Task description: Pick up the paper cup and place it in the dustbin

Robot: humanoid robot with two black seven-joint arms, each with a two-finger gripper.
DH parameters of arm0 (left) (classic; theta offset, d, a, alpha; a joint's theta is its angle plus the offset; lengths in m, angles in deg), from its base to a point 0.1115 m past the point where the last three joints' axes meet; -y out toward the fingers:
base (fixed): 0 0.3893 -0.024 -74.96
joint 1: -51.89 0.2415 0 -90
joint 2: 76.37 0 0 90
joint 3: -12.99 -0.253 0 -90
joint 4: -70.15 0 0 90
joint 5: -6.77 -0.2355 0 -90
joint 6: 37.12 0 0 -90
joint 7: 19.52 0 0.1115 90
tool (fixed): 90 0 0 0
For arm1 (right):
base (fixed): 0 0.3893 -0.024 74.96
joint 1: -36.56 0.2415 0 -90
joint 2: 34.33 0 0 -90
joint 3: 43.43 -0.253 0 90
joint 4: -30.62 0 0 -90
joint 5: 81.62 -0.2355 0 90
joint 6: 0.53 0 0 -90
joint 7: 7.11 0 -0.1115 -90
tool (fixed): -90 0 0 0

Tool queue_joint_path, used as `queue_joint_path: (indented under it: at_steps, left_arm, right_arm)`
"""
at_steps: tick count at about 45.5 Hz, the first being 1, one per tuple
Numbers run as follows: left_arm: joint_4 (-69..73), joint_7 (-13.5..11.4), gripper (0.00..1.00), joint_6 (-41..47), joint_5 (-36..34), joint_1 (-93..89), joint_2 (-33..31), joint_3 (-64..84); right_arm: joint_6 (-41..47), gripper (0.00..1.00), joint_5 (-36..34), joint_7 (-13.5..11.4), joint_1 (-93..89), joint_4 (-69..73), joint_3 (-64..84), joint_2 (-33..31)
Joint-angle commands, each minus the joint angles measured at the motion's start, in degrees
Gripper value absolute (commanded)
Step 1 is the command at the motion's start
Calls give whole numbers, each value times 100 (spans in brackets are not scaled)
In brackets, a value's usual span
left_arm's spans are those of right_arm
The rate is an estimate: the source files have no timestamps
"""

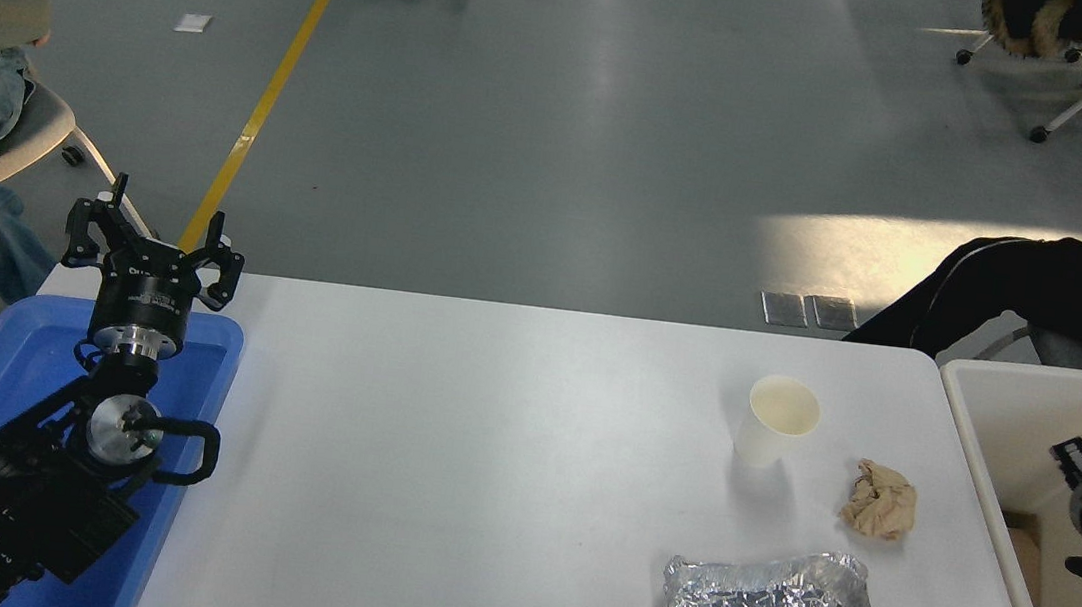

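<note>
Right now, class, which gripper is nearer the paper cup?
Right. The right gripper hangs over the dustbin, just right of the paper cup; the left gripper is far left.

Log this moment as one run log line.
cup: upright on table, untouched | right end effector: over dustbin, apart from cup | left arm: parked over blue tray

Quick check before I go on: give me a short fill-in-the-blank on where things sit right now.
1. The paper cup stands ____ on the white table.
2. The crumpled tan paper wad lies between the cup and the ____ tray.
3. The right gripper is above the ____.
4. The left gripper is above the ____ tray.

Missing words: upright; foil; dustbin; blue
</note>
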Motion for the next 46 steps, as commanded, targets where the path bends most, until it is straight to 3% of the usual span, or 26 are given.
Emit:
queue_joint_path:
  at_steps: [1,12,30,46]
  left_arm:
    - [0,8,99,-9,0,0,4,-5]
    - [0,8,99,-9,0,0,-5,-5]
    - [0,-1,99,-9,8,9,4,4]
    - [0,-1,99,0,17,18,4,4]
  right_arm:
    - [18,97,93,30,1856,1794,1654,-559]
    - [255,100,31,21,4519,3754,3448,-49]
    - [2733,99,5,30,7623,5258,4073,1199]
    - [4781,99,5,30,9504,5864,4056,1314]
